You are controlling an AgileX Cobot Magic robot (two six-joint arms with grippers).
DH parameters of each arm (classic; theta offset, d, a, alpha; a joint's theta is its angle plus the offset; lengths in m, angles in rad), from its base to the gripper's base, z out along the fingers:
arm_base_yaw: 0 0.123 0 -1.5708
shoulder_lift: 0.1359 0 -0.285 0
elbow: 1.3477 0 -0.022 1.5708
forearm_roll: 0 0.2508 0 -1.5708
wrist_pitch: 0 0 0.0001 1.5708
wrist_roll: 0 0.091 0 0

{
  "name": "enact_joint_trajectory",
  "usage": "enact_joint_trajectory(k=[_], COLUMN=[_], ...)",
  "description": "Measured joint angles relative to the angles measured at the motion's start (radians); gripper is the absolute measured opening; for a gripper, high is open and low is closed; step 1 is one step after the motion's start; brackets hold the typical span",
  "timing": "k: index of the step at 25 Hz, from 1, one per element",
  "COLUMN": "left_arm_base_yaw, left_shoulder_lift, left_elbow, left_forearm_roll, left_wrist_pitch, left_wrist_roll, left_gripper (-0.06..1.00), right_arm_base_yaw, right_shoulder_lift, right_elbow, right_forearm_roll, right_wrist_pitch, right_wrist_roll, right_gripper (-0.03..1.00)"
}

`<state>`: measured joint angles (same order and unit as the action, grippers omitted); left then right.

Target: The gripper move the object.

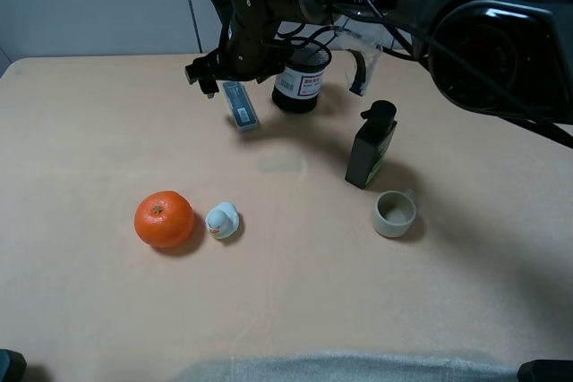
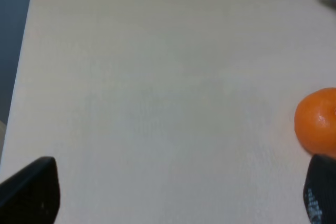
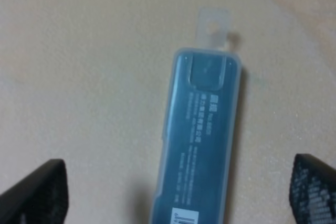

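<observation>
The object, a slim grey-blue translucent case [image 1: 241, 104] with a hang tab, lies on the tan table just left of the black mesh cup [image 1: 301, 76]. My right gripper [image 1: 226, 91] reaches across from the right and hovers right over it. In the right wrist view the case [image 3: 202, 140] lies lengthwise between the two wide-apart black fingertips [image 3: 37, 195], and neither touches it. The right gripper [image 3: 176, 190] is open. My left gripper [image 2: 176, 195] is open and empty over bare table, with only its fingertips showing.
A dark green pump bottle [image 1: 372, 145] and a small grey cup [image 1: 394, 214] stand right of centre. An orange [image 1: 164, 219] and a small white duck toy [image 1: 222, 220] sit front left. The orange also shows in the left wrist view [image 2: 317, 121].
</observation>
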<state>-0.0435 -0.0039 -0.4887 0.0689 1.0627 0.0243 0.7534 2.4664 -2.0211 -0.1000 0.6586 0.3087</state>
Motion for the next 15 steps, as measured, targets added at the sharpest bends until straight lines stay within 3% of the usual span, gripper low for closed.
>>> enact_joint_trajectory(k=[15], left_arm_base_yaw=[0.000], left_shoulder_lift=[0.000], left_elbow=[0.000], left_forearm_roll=[0.000], left_wrist_pitch=[0.000], left_wrist_roll=[0.000], left_gripper=[0.92], right_arm_base_yaw=[0.000], right_shoulder_lift=[0.000], right_elbow=[0.000], right_forearm_roll=[0.039], right_wrist_pitch=[0.000], right_wrist_roll=[-0.001], right_gripper=[0.66])
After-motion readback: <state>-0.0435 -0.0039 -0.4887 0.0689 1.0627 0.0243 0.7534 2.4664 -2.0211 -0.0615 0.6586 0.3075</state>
